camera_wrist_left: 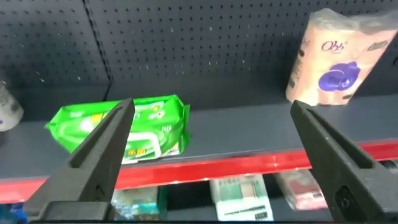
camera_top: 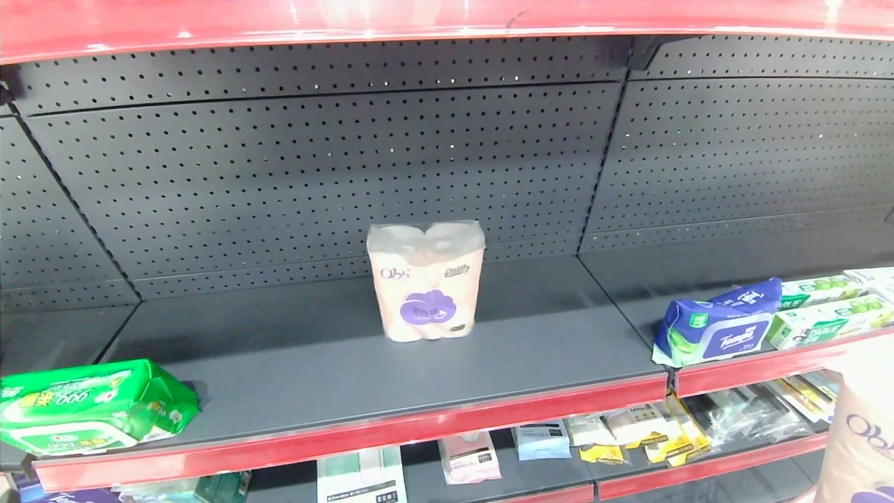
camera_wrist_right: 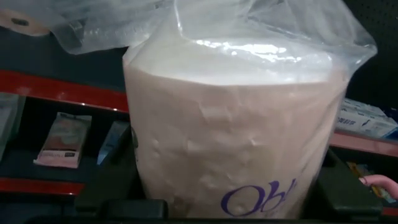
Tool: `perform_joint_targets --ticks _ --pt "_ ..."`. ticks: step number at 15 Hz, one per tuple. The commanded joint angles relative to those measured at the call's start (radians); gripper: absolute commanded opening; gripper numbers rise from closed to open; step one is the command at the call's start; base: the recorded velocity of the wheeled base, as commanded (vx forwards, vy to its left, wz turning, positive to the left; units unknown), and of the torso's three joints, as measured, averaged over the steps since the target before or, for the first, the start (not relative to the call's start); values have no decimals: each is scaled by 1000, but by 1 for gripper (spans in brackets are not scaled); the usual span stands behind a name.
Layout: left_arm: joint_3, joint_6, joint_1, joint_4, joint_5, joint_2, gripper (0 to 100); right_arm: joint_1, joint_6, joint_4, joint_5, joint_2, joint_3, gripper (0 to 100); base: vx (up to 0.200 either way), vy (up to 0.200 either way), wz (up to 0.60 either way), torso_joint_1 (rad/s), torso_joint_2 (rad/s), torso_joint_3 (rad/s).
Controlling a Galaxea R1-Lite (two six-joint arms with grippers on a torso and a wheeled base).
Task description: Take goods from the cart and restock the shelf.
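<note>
1 roll pack (camera_wrist_right: 236, 124): we hold it upright, pinched in our right gripper (camera_wrist_right: 227, 193), low off the shelf (camera_top: 349, 391) front's right end. Bare deck beside 1 shelved pack (camera_top: 426, 279) lies up-left. Left gripper (camera_wrist_left: 211, 106): spread wide, empty.

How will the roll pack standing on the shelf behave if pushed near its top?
The roll pack stands upright and alone, so it may tip rather than slide. Its glossy film looks slippery; paper rolls inside suggest it is light and soft.
</note>
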Motion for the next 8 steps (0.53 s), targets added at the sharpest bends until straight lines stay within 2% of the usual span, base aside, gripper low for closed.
perform_joint_targets --ticks 1,2,4,5,6,7,8 --pt "-206 22 -10 -102 -14 623 100 0 0 0 1 -64 31 0 0 0 0 0 0 0" --pt "-221 22 -24 -170 -48 716 100 0 0 0 1 -72 37 0 0 0 0 0 0 0" --pt "-214 25 -45 -293 -200 850 100 -3 3 0 -2 -95 39 0 0 0 0 0 0 0" --pt "-218 30 -45 -346 -321 933 100 -6 3 3 -11 -121 42 0 0 0 0 0 0 0" --pt "-224 63 -48 -380 -387 994 100 -3 3 20 -8 -132 42 0 0 0 0 0 0 0" --pt "-228 132 -47 -417 -444 1069 100 -5 3 37 -8 -135 42 0 0 0 0 0 0 0" --pt "-226 186 -47 -454 -494 1129 100 -5 3 47 -8 -135 42 0 0 0 0 0 0 0"
